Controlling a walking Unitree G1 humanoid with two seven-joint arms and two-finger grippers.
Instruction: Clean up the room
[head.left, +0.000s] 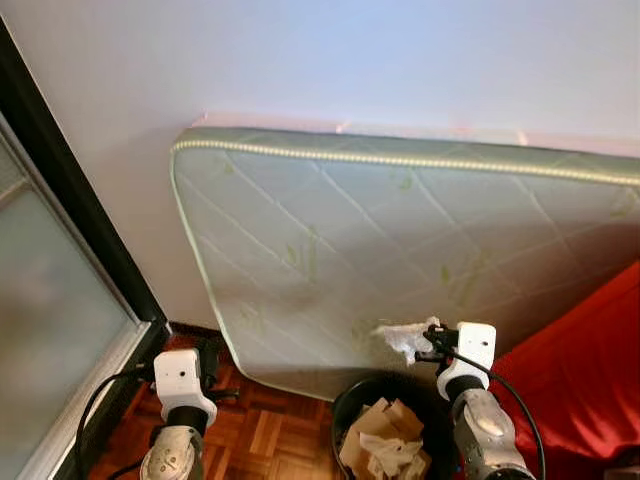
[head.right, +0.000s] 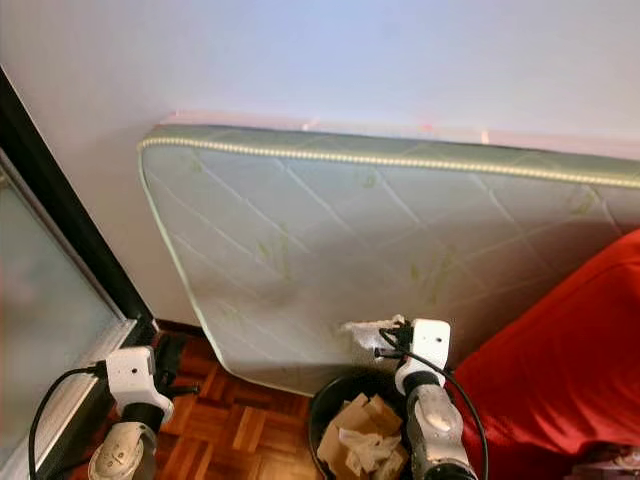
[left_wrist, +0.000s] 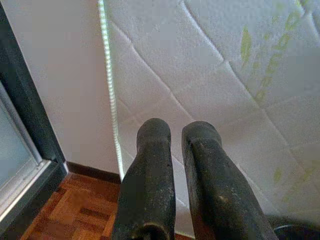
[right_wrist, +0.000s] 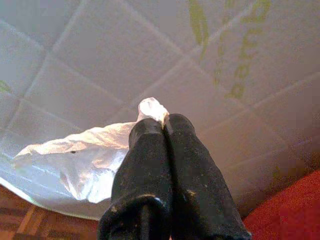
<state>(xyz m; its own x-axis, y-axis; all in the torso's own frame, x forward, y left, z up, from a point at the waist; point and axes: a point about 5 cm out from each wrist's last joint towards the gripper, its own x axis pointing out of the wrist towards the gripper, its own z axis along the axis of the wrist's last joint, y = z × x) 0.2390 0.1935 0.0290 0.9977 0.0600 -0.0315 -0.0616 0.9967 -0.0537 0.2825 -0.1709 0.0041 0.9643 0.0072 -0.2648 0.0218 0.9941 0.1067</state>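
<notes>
- Tissue (head.left: 404, 338) — crumpled, white, pinched between the right gripper's (right_wrist: 163, 122) closed fingertips, hanging off their left side above the bin.
- Left gripper (left_wrist: 176, 129) — raised over the parquet floor (head.left: 255, 430), fingers nearly together, nothing between them; a dark door frame (head.left: 70, 190) to its left.
- Quilted mattress (head.left: 400, 250) leans on the wall behind both grippers.
- Black bin (head.left: 350, 400) just below the right gripper, holding cardboard scraps (head.left: 385, 420) and paper.
- Red cloth (head.left: 585, 370) to the right gripper's right.

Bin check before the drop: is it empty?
No, the black bin already holds crumpled cardboard and paper below the right tool.
</notes>
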